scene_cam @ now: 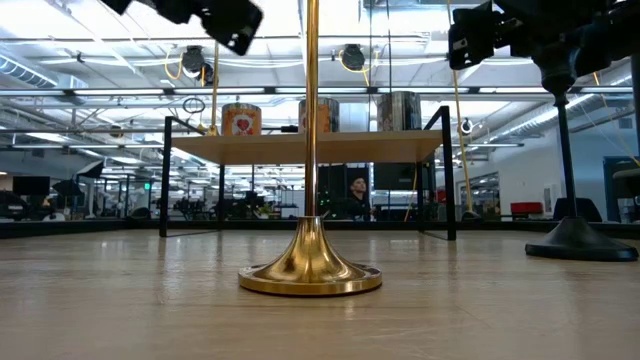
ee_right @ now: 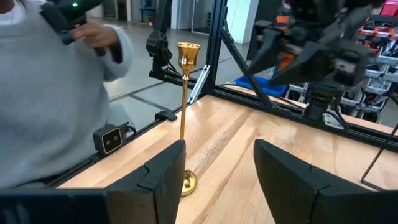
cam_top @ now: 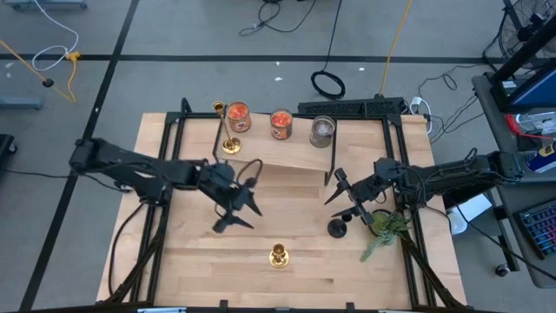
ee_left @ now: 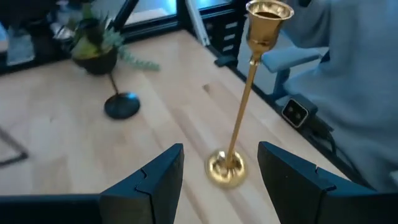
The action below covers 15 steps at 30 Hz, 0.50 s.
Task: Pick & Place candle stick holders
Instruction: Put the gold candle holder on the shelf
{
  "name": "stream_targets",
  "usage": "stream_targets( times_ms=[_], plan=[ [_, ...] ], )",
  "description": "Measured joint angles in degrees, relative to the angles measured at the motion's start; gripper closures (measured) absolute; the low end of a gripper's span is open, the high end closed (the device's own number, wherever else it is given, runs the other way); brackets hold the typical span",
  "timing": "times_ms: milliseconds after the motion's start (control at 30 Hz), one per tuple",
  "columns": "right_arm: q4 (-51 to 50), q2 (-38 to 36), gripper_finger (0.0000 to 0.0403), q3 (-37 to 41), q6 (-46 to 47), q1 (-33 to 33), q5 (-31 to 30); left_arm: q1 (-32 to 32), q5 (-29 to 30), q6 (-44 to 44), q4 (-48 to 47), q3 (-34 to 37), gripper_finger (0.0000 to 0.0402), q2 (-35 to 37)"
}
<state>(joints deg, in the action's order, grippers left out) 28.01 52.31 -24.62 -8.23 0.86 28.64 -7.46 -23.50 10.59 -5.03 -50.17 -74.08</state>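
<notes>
Brass holder (cam_top: 278,255): upright, near desk (cam_top: 191,269) edge.
Left fingers (cam_top: 238,211): spread, empty.
Right fingers (cam_top: 339,188): spread, empty.
Black holder (cam_top: 338,228): right.

A brass candle stick holder (ee_left: 239,134) is seen upright just beyond the parted fingers (ee_left: 152,180) of the left gripper (ee_left: 221,171); farther off a black candle stick holder (ee_left: 121,104) stands.
</notes>
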Motion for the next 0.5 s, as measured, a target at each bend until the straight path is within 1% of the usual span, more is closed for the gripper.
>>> stream_targets(
  times_ms=[100, 233, 300, 500],
  plan=[
    [0.0, 0.0, 0.0217, 0.0, 0.0, 0.0, 0.0, -1.1, -2.0, 0.0, 5.3, 0.0, 0.0188, -3.9],
    [0.0, 0.0, 0.0217, 0.0, 0.0, 0.0, 0.0, -2.4, -8.6, -1.5, 13.3, 0.0, 0.0188, -8.4],
    [0.0, 0.0, 0.0217, 0.0, 0.0, 0.0, 0.0, -2.9, -10.8, -2.9, 18.3, 0.0, 0.0188, -10.4],
    [0.2, 0.0, 0.0218, 0.0, -0.4, 0.0, -0.1, -3.9, -10.6, -8.0, 32.1, -0.1, 0.0188, -16.2]
  ],
)
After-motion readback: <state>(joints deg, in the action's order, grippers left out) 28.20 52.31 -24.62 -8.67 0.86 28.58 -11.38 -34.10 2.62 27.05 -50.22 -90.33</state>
